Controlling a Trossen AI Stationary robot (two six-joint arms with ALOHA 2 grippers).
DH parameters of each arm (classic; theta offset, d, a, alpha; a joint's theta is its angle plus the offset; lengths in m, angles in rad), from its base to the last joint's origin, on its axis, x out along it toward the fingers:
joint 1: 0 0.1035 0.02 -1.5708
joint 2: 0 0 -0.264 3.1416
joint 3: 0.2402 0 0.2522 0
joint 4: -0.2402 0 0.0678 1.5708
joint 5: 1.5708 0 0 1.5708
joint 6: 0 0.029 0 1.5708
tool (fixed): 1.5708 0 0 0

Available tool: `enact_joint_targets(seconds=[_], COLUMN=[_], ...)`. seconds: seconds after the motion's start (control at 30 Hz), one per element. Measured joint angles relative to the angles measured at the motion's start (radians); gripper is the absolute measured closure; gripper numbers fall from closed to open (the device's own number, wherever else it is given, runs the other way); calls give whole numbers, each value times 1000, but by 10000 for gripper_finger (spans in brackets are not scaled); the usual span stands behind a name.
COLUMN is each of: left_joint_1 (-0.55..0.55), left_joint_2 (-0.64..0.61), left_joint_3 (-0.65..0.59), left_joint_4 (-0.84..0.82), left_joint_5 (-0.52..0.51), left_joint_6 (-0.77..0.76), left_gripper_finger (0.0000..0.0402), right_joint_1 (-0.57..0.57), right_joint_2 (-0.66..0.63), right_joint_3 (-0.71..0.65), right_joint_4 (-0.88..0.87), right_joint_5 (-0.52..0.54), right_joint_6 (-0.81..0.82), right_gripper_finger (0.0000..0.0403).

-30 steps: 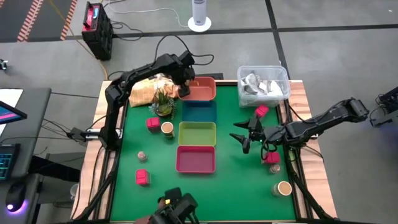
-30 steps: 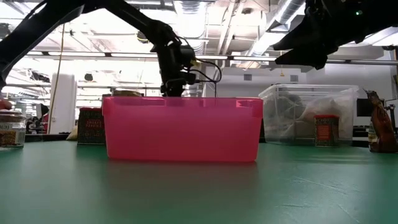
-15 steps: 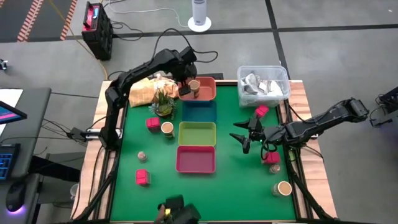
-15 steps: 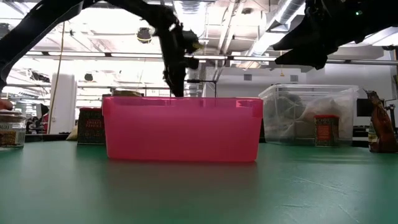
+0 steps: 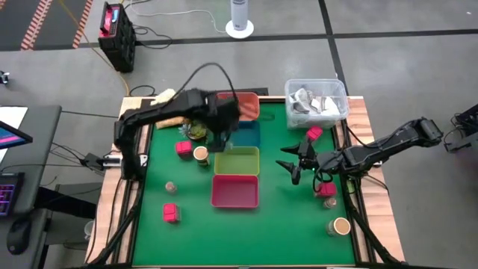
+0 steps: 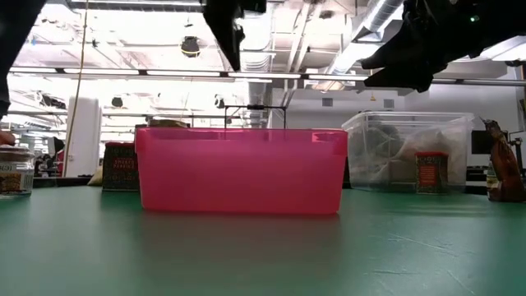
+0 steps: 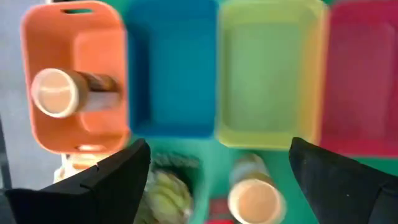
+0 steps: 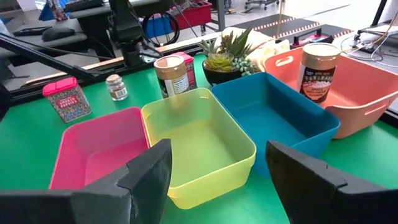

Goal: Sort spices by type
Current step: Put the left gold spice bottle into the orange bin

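My left gripper [image 5: 219, 134] [image 7: 219, 144] hangs open and empty above the blue tray [image 5: 243, 135]. One tan-lidded jar [image 7: 59, 93] [image 8: 318, 62] stands in the orange tray [image 5: 246, 107]. A second jar [image 5: 200, 154] stands on the mat beside the green tray [image 5: 237, 160], and a third [image 5: 340, 226] near the right edge. Pink-red cube packets [image 5: 183, 149] [image 5: 171, 213] [image 5: 314, 134] [image 5: 326, 188] and a tiny jar [image 5: 170, 187] rest on the mat. My right gripper [image 5: 290, 169] [image 8: 219, 149] waits open, right of the trays.
The pink tray [image 5: 235, 190] closes the row of trays at its near end. A clear tub [image 5: 316, 101] with silvery wrappers sits at the far right corner. A small potted plant [image 5: 196, 130] and a tan bag [image 5: 168, 112] stand left of the orange tray.
My left gripper has drawn away from the orange tray, risen, and moved toward the table's near edge, over the blue tray. As it drew off, a tan-lidded jar came into view standing upright in the orange tray.
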Motion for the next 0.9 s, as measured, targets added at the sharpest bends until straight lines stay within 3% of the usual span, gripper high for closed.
enact_joint_targets(seconds=[0.1, 0.23, 0.37, 0.5, 0.67, 0.9], left_joint_1=[-71, -130, -141, -122, -100, -55], left_joint_2=[-49, -193, -374, -508, -553, -496], left_joint_3=[-97, -361, -647, -837, -970, -1010], left_joint_4=[10, 124, 307, 443, 528, 586], left_joint_5=[-41, -84, -95, -92, -75, 13], left_joint_6=[-56, -106, -126, -129, -116, -101], left_gripper_finger=[36, 36, 36, 36, 36, 36], right_joint_1=[19, 53, 68, 43, 12, -13], right_joint_2=[0, 0, 0, 0, 0, 0], right_joint_3=[0, 0, 0, 0, 0, 0], right_joint_4=[0, 1, 2, 17, 19, 47], right_joint_5=[0, 23, 74, 79, 79, 73], right_joint_6=[9, 12, 11, 4, 3, -26], right_gripper_finger=[117, 117, 117, 117, 117, 117])
